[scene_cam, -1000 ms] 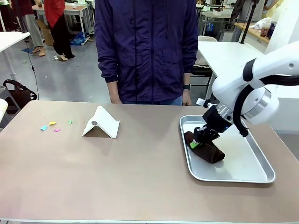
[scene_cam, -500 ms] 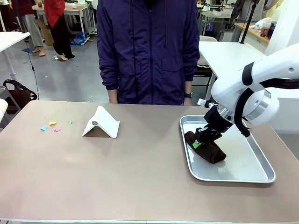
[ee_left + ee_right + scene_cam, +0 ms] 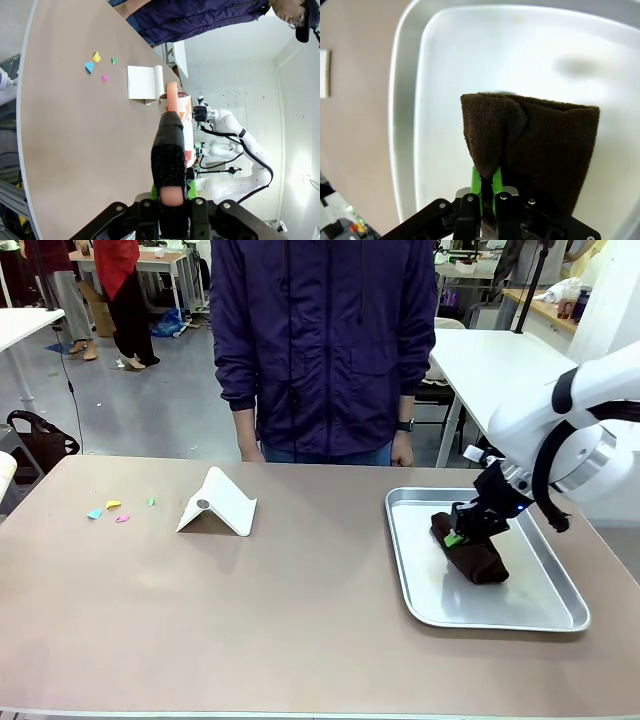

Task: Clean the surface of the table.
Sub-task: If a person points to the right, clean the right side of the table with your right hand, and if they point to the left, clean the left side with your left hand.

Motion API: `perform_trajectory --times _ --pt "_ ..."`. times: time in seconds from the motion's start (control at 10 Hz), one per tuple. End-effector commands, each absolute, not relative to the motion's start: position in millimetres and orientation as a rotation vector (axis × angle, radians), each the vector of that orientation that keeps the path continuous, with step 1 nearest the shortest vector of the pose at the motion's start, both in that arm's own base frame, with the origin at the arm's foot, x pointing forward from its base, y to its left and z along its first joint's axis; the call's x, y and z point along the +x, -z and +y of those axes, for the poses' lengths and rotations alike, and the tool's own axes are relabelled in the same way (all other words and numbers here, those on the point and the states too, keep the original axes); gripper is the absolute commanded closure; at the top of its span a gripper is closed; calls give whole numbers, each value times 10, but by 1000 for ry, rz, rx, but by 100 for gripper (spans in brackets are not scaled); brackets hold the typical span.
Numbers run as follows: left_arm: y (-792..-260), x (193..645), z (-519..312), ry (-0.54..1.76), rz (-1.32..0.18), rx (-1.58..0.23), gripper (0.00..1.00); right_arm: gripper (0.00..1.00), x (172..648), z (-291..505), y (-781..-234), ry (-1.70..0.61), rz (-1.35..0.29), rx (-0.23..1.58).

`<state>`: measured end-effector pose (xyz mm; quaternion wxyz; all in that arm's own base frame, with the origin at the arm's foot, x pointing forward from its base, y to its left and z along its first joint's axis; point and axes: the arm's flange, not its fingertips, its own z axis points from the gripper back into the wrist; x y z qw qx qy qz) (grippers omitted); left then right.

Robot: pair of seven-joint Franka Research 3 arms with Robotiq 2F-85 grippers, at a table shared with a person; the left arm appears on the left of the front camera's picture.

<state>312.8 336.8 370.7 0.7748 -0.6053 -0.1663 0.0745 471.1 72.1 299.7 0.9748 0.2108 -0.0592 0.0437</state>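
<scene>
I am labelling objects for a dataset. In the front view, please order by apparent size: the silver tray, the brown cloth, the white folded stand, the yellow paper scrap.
1. silver tray
2. white folded stand and brown cloth: they look about alike, so I do not rank them
3. yellow paper scrap, clearly smallest

No print or label (on any surface) is legible.

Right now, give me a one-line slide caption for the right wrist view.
Pinch grasp: right gripper shut on a fold of the brown cloth in the silver tray.
</scene>
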Motion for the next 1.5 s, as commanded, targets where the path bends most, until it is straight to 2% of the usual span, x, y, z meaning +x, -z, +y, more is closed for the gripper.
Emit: perform_trajectory --times 0.0,0.4,0.9,1.1,1.4 --pt "-3730 3096 3351 -150 -361 -1311 100 91 4702 446 -2924 25 -138 407" --pt "-3730 3096 3351 -150 -361 -1311 100 91 4681 -80 -2957 185 -186 467" --pt "-3730 3096 3351 -150 -361 -1311 100 91 4682 -127 -2943 192 -184 537" --pt "-3730 3096 3351 -150 -361 -1311 100 91 4681 -38 -3054 189 -198 726" --pt "-3730 3096 3351 -150 -361 -1311 100 91 4677 91 -3384 266 -91 1096"
